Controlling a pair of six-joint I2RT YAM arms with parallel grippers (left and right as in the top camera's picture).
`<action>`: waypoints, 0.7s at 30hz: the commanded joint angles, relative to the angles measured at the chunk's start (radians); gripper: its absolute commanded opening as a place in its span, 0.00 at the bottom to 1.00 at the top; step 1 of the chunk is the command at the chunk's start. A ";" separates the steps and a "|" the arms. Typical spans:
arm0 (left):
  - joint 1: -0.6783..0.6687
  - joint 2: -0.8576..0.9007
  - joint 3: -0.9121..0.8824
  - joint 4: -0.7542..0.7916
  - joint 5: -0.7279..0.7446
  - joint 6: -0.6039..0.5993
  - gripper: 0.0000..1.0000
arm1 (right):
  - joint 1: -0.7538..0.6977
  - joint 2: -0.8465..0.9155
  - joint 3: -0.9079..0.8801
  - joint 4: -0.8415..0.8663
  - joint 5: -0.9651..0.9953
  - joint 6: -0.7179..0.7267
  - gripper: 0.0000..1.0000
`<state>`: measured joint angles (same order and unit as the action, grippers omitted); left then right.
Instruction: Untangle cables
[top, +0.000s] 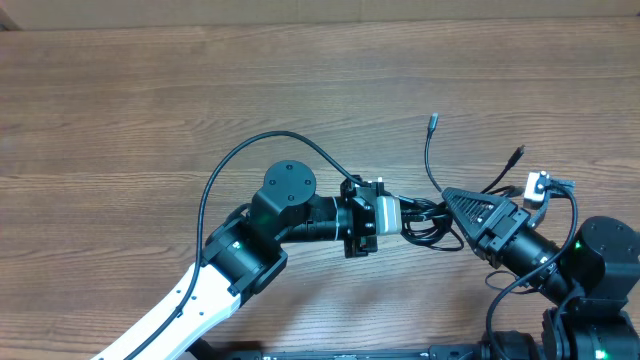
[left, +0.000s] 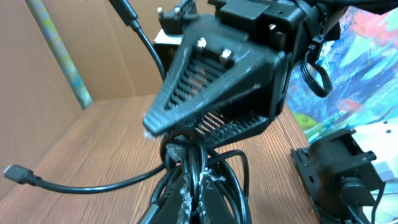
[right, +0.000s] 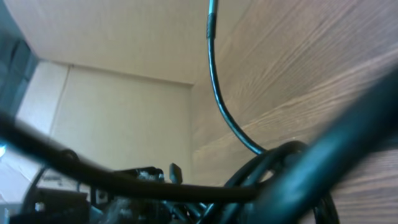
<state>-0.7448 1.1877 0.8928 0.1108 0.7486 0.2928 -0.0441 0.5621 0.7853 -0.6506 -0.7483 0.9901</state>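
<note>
Your left hand is closed tight on the knot of cables, which hangs right of the middle of the desk. In its wrist view the black cords run down between its fingers, crossing and looping over each other. Your right hand comes in from the right, its pointed tip facing the left hand and sitting at the same knot, just beside the left hand's grip. In the left wrist view its ribbed black fingers hang just above the loops, but you cannot tell from any view whether its jaws are apart or pinching a cord. From the knot, one thin cord curves out over the desk, away from both arms, and ends in a silver-tipped plug sticking out free in the air. A second cord runs up and to the right to another plug end, near the right arm. The right wrist view is mostly blurred black cords close to the lens, with one thin cord curving away over the wood grain.
</note>
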 joint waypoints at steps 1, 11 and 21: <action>-0.008 -0.004 0.026 0.014 0.029 0.026 0.04 | 0.005 -0.003 0.021 0.005 0.014 0.002 0.27; -0.008 -0.004 0.026 0.016 -0.236 -0.118 0.04 | 0.005 -0.003 0.021 -0.014 0.023 0.001 0.04; -0.008 -0.004 0.026 -0.032 -0.616 -0.356 0.04 | 0.005 -0.003 0.021 -0.017 0.030 -0.056 0.04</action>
<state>-0.7647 1.1877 0.8928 0.0887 0.3733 0.0544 -0.0441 0.5674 0.7853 -0.6682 -0.7174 0.9787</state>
